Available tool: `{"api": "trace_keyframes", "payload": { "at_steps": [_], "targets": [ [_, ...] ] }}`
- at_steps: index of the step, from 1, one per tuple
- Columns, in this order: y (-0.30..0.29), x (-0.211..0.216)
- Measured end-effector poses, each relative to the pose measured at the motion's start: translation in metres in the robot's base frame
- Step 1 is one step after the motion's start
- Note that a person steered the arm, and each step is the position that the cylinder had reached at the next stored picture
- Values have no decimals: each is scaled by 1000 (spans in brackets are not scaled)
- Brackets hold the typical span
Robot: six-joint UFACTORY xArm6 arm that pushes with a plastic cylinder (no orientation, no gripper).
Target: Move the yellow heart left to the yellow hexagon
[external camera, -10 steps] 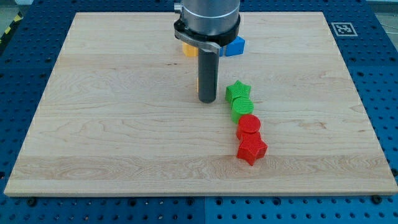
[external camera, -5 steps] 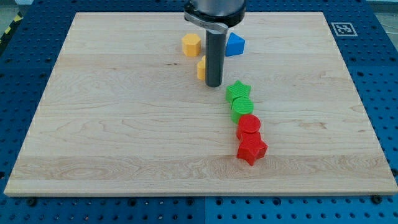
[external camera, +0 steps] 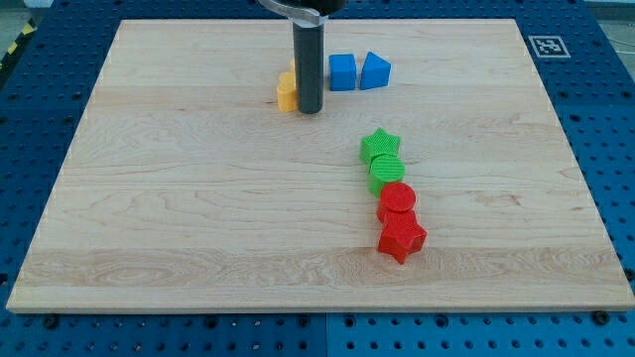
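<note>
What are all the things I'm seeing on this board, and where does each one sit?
Yellow blocks: yellow, two seemingly pressed together at the view's top centre, partly hidden by the rod, so shapes and count are unsure.
Blue cube: one, blue, top centre, right of the rod.
Blue wedge-like block: one, blue, just right of the cube.
Green star: one, green, right of centre.
Green round block: one, green, touching the star from below.
Red round block: one, red, below the green round one.
Red star: one, red, lowest in that chain.
Wooden board: one, pale wood, on a blue perforated table.
Printed marker: one, black and white, board's top right corner.
My tip: one dark rod end, right against the yellow blocks' right side.
</note>
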State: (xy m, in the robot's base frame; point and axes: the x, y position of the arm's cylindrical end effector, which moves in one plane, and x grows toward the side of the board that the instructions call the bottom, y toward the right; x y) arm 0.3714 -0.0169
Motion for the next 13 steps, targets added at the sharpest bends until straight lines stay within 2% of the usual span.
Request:
{"api": "trace_keyframes", "payload": {
  "at_steps": [5, 9, 13],
  "targets": [
    [-20, 2],
    [-71, -8],
    [-28, -6]
  ]
}}
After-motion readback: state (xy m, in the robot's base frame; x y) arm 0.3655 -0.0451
